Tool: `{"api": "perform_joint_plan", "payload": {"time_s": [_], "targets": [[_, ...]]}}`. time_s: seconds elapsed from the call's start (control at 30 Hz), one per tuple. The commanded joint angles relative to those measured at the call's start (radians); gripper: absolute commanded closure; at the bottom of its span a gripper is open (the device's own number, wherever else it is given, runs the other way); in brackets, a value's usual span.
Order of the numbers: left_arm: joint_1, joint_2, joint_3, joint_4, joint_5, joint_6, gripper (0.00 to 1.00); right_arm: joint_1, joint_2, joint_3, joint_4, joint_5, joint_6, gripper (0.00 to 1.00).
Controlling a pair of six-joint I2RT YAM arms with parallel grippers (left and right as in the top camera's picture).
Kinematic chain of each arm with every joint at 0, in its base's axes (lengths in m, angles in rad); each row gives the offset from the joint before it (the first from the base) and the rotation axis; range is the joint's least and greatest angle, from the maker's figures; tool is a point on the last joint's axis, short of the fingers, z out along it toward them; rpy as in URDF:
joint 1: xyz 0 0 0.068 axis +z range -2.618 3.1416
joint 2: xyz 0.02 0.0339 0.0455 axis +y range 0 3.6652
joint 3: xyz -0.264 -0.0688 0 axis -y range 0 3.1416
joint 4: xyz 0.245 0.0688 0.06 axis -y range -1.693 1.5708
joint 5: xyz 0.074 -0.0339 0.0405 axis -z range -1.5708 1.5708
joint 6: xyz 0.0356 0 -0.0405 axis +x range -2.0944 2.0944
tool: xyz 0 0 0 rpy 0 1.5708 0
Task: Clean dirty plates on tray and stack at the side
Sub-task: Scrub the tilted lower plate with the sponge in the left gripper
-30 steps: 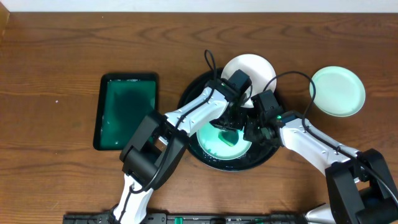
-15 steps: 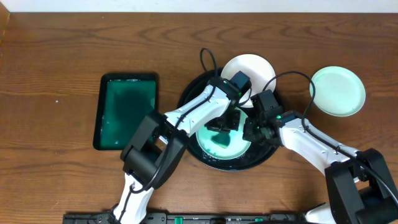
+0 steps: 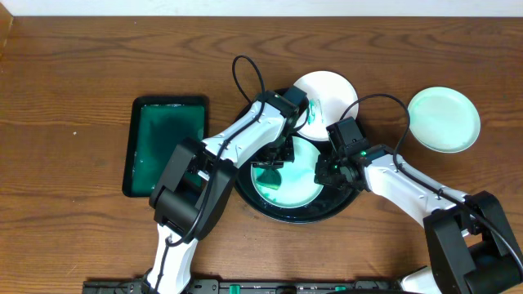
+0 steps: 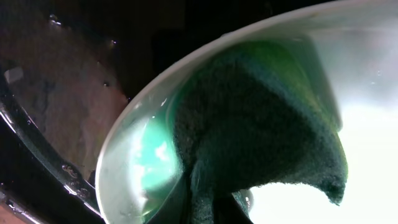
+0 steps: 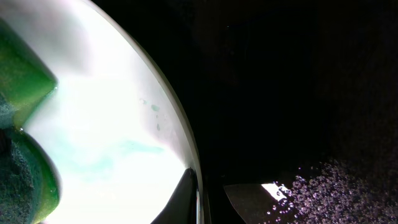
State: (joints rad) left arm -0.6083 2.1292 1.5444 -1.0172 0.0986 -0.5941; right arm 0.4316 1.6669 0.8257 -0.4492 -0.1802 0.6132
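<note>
Looking down from overhead, the big black tray (image 3: pixel 343 200) is sitting mid-frame on the wooden worktop (image 3: pixel 82 65), and both arms are reaching into it. One mint plate (image 3: pixel 301 178) is lying inside the tray. The left pincer (image 3: pixel 274 163) is clenched on a dark green sponge (image 3: pixel 270 178) and is pressing it onto the left part of that plate. The right pincer (image 3: pixel 327 172) is coming in from the right and is pinching the plate's rim, so it's clamped on the mint plate.

A white plate (image 3: pixel 331 88) is sitting at the top of the tray, hanging partly over the upper rim, and it's showing a teal smear on its lower left part. A second mint plate (image 3: pixel 444 120) is lying by itself on the worktop at the upper right, well apart from the tray. Over on the left of the frame a green tray (image 3: pixel 167 147) is lying on the wood, rectangular and wet-looking.

From the left wrist camera, the sponge (image 4: pixel 249 118) is filling the middle of the shot, sitting against the mint plate (image 4: pixel 140 168), with the black tray (image 4: pixel 37 155) showing at the left edge.

From the right wrist camera, the mint plate (image 5: pixel 118 118) is glowing bright at the left with a faint teal film on it. The sponge (image 5: pixel 22 78) is poking in at the far left, one of the fingers (image 5: pixel 178 200) is sitting on the rim at the bottom, and the black tray (image 5: pixel 280 93) is filling the rest.
</note>
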Motion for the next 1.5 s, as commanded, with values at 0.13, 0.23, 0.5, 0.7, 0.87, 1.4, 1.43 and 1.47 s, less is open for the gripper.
{"api": "perform_joint_plan", "payload": {"time_s": [0.13, 0.23, 0.5, 0.7, 0.87, 1.4, 1.43, 1.47], "targets": [[0.053, 0.074, -0.062, 0.079, 0.158, 0.132, 0.93, 0.012, 0.052, -0.027, -0.014, 0.016, 0.0, 0.99], [0.053, 0.074, -0.062, 0.165, 0.435, 0.204, 0.93, 0.012, 0.052, -0.027, -0.014, 0.016, 0.0, 0.99], [0.053, 0.074, -0.062, 0.286, 0.77, 0.25, 0.93, 0.012, 0.052, -0.027, -0.015, 0.014, 0.0, 0.99], [0.047, 0.074, -0.093, 0.272, 0.768, 0.25, 0.93, 0.012, 0.052, -0.027, -0.015, 0.014, 0.0, 0.99], [0.047, 0.074, -0.179, 0.297, 0.75, 0.262, 0.93, 0.012, 0.052, -0.027, -0.015, 0.014, 0.0, 0.99], [0.137, 0.073, -0.272, 0.151, 0.003, 0.13, 0.93, 0.012, 0.052, -0.027, -0.023, 0.01, 0.0, 0.99], [0.144, 0.073, -0.272, 0.138, -0.041, 0.117, 0.93, 0.012, 0.052, -0.027, -0.022, 0.01, 0.0, 0.99], [0.154, 0.073, -0.272, 0.124, -0.092, 0.1, 0.93, 0.012, 0.052, -0.027, -0.023, 0.01, 0.0, 0.99]]}}
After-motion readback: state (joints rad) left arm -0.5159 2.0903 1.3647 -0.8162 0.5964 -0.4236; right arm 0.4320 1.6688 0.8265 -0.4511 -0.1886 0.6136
